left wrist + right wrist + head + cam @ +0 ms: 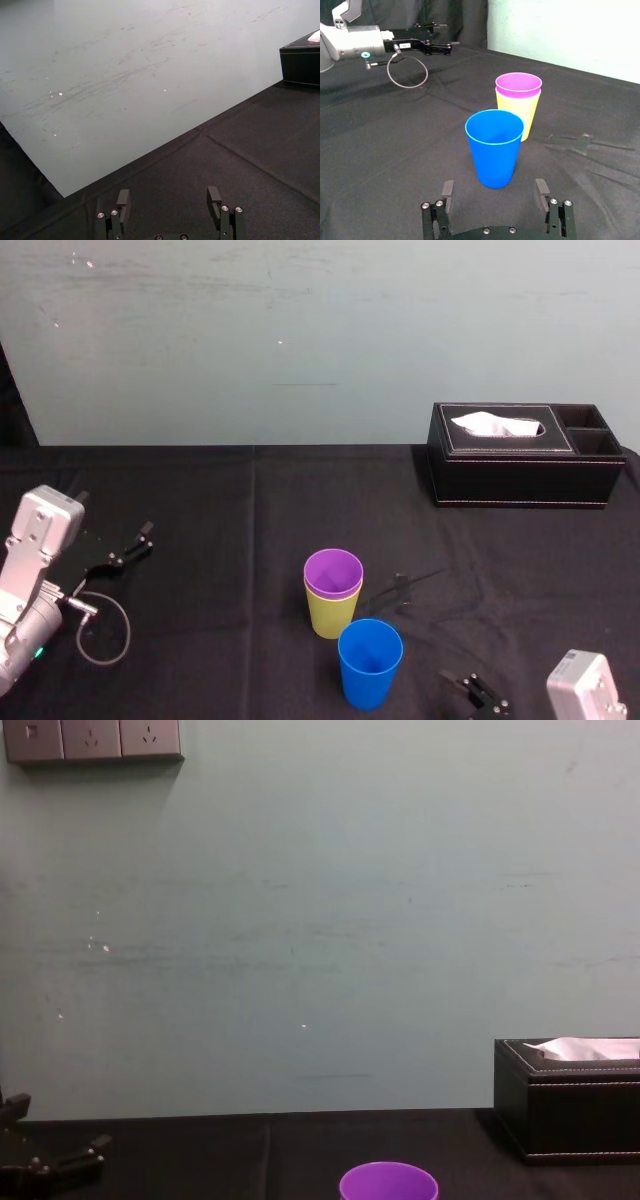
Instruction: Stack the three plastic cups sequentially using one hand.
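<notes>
Black cloth covers the table (200,500). At its left edge the left arm lies low, grey wrist near the robot. The left end effector (140,543) points out across the cloth toward the middle, well apart from the cups. Its fingers (123,200) are released, spread wide with nothing between them. A thin cable (105,632) loops beside that wrist.

At the near right the right arm reaches in low, and the right end effector (478,692) is aimed at the blue cup (370,665). It too is released: the fingers stand wide apart, and the cup stands just ahead of their tips, untouched.

Near the middle of the table the purple cup (333,575) sits nested inside the yellow-green cup (328,618), with a short band of purple showing above the yellow-green rim. Both are upright, and the purple one is empty. The blue cup stands upright and empty just beside them, nearer the robot and a little to the right.

Far back on the right, by the wall (320,340), is a black tissue box (525,480). A white tissue (497,425) pokes from its slot. Two small compartments lie at its right end, and I cannot tell what they hold.
</notes>
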Robot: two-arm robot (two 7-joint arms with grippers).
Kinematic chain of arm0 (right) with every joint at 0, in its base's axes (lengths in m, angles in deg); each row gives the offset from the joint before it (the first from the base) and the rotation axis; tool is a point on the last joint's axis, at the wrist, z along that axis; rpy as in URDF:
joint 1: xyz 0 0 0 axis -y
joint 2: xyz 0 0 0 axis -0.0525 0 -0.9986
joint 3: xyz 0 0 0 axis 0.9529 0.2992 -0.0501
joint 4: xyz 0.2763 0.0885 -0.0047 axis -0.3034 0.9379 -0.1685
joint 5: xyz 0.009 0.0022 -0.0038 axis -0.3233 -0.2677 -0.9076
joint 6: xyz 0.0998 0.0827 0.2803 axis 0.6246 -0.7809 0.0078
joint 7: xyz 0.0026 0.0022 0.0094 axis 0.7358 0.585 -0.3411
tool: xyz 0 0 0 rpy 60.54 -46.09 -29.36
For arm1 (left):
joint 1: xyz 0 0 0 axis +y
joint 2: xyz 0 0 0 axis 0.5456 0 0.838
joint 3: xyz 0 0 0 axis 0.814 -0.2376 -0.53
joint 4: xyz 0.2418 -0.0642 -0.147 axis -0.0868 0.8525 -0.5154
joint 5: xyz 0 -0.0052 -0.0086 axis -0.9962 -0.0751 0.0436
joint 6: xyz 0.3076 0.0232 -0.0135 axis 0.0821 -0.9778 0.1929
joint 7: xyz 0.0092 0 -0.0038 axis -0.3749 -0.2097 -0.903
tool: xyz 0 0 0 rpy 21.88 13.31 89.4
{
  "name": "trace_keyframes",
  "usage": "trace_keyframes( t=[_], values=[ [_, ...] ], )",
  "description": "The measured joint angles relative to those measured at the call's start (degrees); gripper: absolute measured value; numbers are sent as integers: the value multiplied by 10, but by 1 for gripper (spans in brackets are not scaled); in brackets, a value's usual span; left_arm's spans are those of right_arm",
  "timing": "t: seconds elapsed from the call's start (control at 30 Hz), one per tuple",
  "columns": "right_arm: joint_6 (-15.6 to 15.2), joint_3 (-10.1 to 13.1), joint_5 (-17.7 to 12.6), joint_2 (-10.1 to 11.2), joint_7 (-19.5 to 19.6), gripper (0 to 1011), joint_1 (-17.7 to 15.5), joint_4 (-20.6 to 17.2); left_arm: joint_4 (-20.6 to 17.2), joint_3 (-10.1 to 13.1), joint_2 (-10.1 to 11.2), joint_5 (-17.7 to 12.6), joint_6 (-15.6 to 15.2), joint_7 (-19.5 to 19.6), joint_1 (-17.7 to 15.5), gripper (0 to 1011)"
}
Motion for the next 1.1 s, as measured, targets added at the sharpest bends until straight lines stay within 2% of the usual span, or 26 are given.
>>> trace_keyframes(
  t=[0.23,0.57,0.87,1.1],
  values=[
    [-21,-4,-1,-20,0,1003,14,7,0,0,0,0,0,0,0,1000],
    [-43,-16,-5,-38,1,1003,31,21,0,0,0,0,0,0,0,1000],
    [-42,-28,12,-57,15,1003,49,38,0,0,0,0,0,0,0,1000],
    [-29,-31,34,-76,31,1003,59,53,0,0,0,0,0,0,0,1000]
  ],
)
